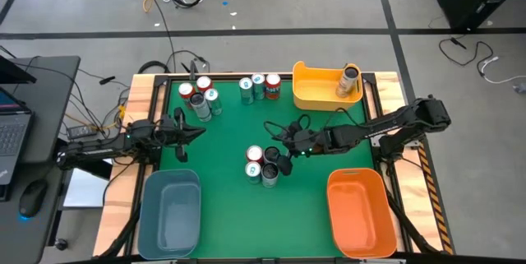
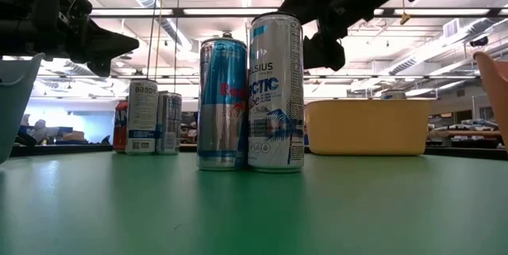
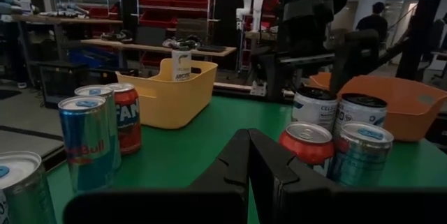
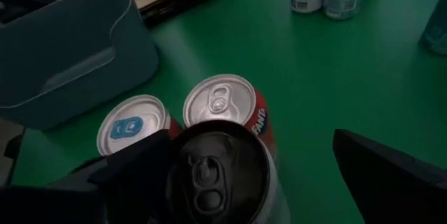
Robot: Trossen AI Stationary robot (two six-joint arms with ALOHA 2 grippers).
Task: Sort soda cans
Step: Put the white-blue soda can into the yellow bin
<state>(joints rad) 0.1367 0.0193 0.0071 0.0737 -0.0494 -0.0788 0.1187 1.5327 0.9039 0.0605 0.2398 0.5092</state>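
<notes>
Green worktop (image 1: 230,145) holds cans in clusters. Right fingers (image 1: 283,155) hang spread over the dark can (image 4: 220,175) at centre; closing and lifting come next. Left fingers (image 1: 191,130), pressed together, wait at nine o'clock.

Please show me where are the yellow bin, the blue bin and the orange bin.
yellow bin (image 1: 316,97): high view, its near wall.
blue bin (image 1: 171,215): high view, its bare floor.
orange bin (image 1: 360,215): high view, its bare floor.
</notes>
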